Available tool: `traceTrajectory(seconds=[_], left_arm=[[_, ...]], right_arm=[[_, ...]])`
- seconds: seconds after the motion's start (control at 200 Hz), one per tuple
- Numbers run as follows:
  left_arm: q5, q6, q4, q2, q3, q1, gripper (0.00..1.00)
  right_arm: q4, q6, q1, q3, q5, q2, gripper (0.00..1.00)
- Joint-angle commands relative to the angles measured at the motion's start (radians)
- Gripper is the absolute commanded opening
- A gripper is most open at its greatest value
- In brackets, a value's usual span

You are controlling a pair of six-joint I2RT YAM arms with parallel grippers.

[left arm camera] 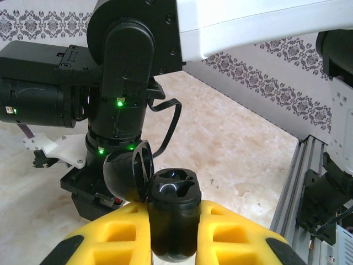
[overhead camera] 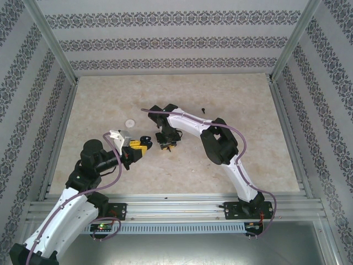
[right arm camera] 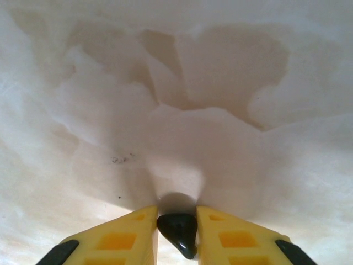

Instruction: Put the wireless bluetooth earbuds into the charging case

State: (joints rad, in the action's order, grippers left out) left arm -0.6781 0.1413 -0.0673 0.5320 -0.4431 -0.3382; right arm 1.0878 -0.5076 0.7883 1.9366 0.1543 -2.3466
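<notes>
The black charging case (left arm camera: 174, 207) stands upright between the yellow fingers (left arm camera: 110, 237) of my left gripper (left arm camera: 175, 234), which is shut on it. Its lid (left arm camera: 129, 176) hangs open to the left and two moulded wells show on top. In the top view the left gripper (overhead camera: 143, 146) holds the case just left of my right gripper (overhead camera: 167, 146). The right gripper (right arm camera: 177, 223) points down close over the table, and its jaws are closing around a small glossy black earbud (right arm camera: 179, 232).
A white round disc-like case (overhead camera: 129, 122) lies on the table behind the left gripper. A tiny black item (overhead camera: 203, 110) lies farther back on the right. The right arm's wrist (left arm camera: 121, 83) looms close behind the open case. Metal rails (overhead camera: 165, 205) border the near edge.
</notes>
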Motion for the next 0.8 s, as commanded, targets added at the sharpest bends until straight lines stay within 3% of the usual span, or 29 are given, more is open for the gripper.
traceTrajectory(seconds=[0.0, 0.23, 0.55, 0.794], left_arm=[[-0.028, -0.006, 0.028, -0.016, 0.017, 0.008, 0.00], [-0.177, 0.004, 0.263, -0.036, 0.092, 0.007, 0.00], [-0.224, 0.127, 0.448, 0.003, 0.115, 0.008, 0.00], [-0.239, 0.146, 0.490, 0.027, 0.088, 0.008, 0.00]], right_arm=[[0.043, 0.014, 0.016, 0.002, 0.000, -0.025, 0.20], [-0.074, 0.016, 0.019, -0.106, -0.086, 0.135, 0.17], [-0.257, 0.041, 0.031, -0.288, -0.120, 0.446, 0.14], [-0.399, 0.037, 0.048, -0.419, -0.117, 0.674, 0.14]])
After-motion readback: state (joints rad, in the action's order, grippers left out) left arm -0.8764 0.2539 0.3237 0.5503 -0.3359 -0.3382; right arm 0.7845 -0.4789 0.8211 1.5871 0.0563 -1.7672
